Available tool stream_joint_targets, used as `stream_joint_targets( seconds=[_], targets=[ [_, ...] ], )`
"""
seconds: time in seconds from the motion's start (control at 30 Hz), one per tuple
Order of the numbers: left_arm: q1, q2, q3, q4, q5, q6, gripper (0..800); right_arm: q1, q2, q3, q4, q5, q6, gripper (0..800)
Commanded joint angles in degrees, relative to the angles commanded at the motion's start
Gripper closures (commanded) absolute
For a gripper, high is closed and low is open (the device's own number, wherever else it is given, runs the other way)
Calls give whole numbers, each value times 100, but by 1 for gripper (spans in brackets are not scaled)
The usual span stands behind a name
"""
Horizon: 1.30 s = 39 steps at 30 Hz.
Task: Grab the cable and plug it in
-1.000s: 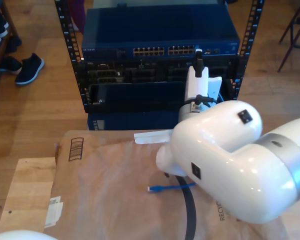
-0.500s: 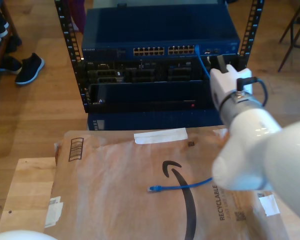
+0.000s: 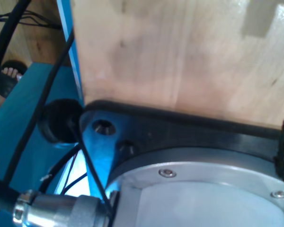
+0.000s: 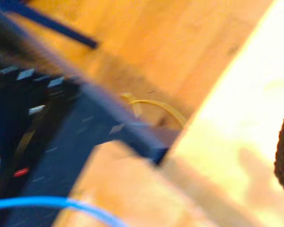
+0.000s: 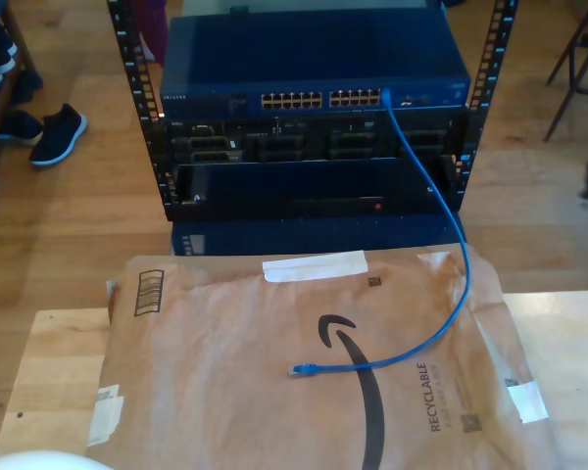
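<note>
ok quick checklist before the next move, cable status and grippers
1. One end of the blue patch cable in a port of the switch: ok; it reaches the last port toward the exterior view's right.
2. Plug fully seated: cannot tell.
3. Free plug lying on the paper mailer: ok.
4. Cable run free of snags: ok; it hangs down the rack front in one loose curve.
5. My first and second grippers open: ok.

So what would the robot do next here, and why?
Probably leave the cable's loose plug on the brown paper mailer. One end already sits in the switch port, and the other lies free.
</note>
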Motion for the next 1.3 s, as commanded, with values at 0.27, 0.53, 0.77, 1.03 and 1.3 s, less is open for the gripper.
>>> stream_joint_targets(
  seconds=[0.27, 0.53, 0.77, 1.03, 1.3],
  targets=[
    [0, 0, 0, 0, 0, 0, 1, -1679, -492, 97, 0, 1925, -1556, 6],
    [-9, 9, 0, 0, 0, 0, 1, -3771, -1055, 369, -114, 3508, -3552, 6],
    [0, 9, 0, 0, 0, 9, 1, -5512, -1187, 976, -123, 3516, -4932, 4],
    [0, 0, 0, 0, 0, 9, 1, -5952, -905, 1530, -123, 3429, -4932, 6],
    [-9, 0, 0, 0, 0, 0, 1, -6022, -167, 1697, -97, 3226, -4914, 6]
  ],
)
